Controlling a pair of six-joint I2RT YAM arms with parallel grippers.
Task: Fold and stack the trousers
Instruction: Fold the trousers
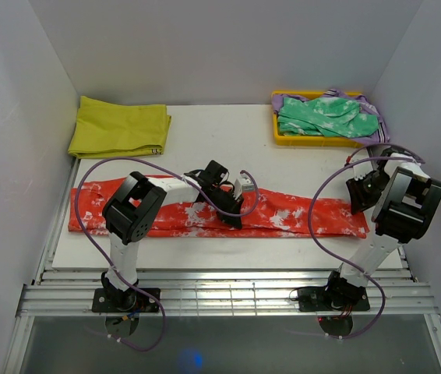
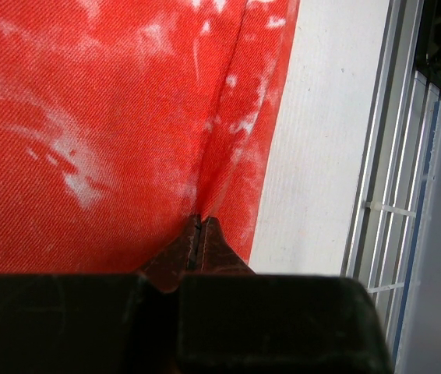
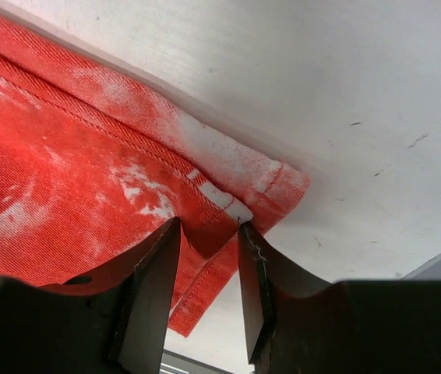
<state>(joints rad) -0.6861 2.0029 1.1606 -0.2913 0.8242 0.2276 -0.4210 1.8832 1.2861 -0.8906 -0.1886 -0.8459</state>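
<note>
The red-orange, white-mottled trousers (image 1: 298, 218) lie in a long flat strip across the front of the white table (image 1: 228, 132). My left gripper (image 1: 232, 209) is down on their middle. In the left wrist view it (image 2: 199, 226) is shut, with a raised crease of the trousers (image 2: 88, 117) pinched at its tips near the fabric's edge. My right gripper (image 1: 358, 201) is at the strip's right end. In the right wrist view it (image 3: 209, 234) is open, and the hemmed corner of the trousers (image 3: 65, 171) sits between its fingers.
A folded yellow cloth (image 1: 119, 126) lies at the back left. A yellow tray (image 1: 314, 142) at the back right holds a green white-mottled garment (image 1: 326, 115). White walls close in three sides. Metal rails (image 1: 228, 292) run along the front edge.
</note>
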